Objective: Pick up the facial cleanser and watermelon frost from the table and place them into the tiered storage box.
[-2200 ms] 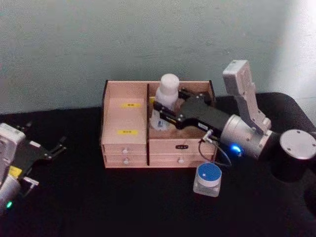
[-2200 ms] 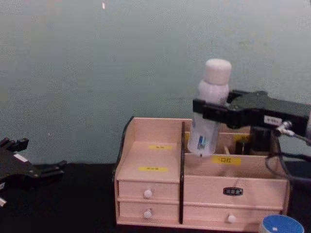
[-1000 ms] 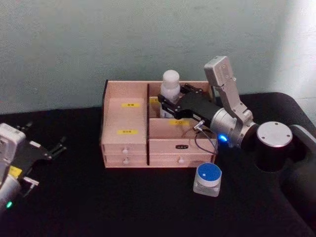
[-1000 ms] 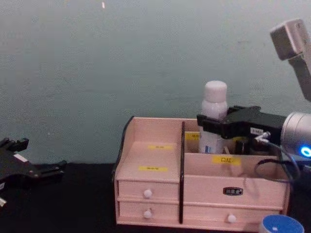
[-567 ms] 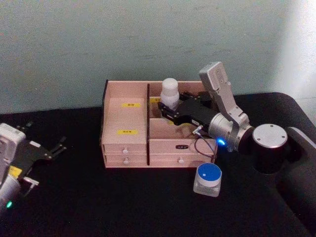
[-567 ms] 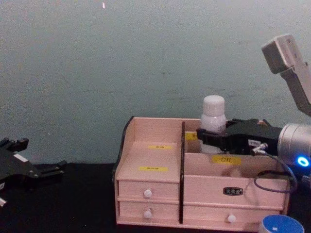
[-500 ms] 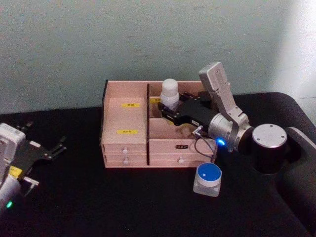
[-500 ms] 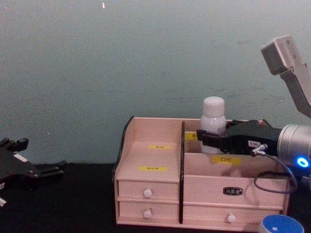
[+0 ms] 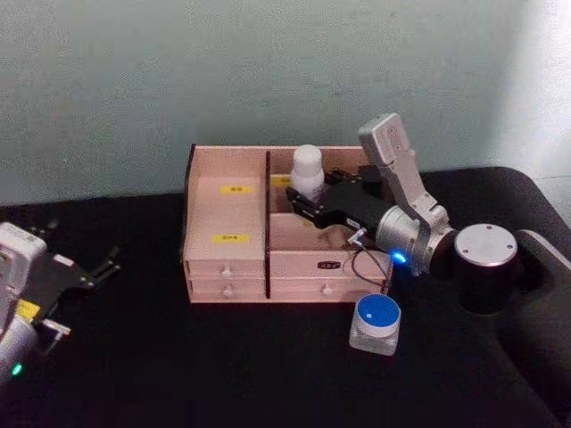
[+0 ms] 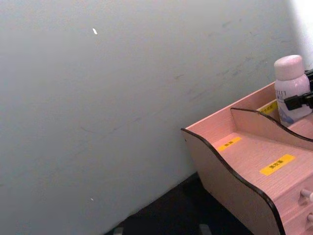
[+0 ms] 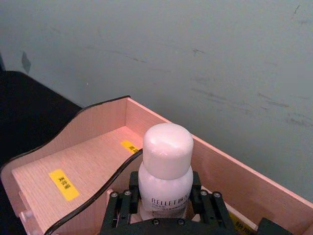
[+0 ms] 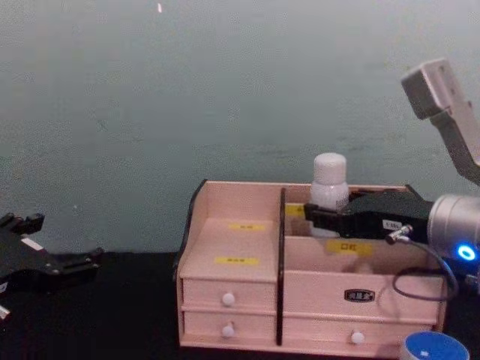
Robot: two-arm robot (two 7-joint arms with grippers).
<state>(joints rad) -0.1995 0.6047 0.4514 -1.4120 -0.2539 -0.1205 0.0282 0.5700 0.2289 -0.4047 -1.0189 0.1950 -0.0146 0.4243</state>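
The facial cleanser (image 9: 308, 171), a white bottle with a rounded cap, stands upright in the back right compartment of the tiered storage box (image 9: 227, 214). My right gripper (image 9: 306, 198) is shut on its body, a black finger on each side (image 11: 122, 201). From the chest the bottle (image 12: 329, 180) rises above the box wall (image 12: 232, 240), its lower part hidden. The watermelon frost (image 9: 376, 323), a small jar with a blue lid, sits on the table in front of the box's right corner. My left gripper (image 9: 103, 265) rests open at the far left.
The table is black, with free room in front of the box and between it and the left arm. A pale wall stands close behind the box. My right arm's large joint (image 9: 486, 259) sits right of the box, near the jar.
My right gripper has lowered the facial cleanser from above the box down into the back right compartment. The left arm and the jar have not moved.
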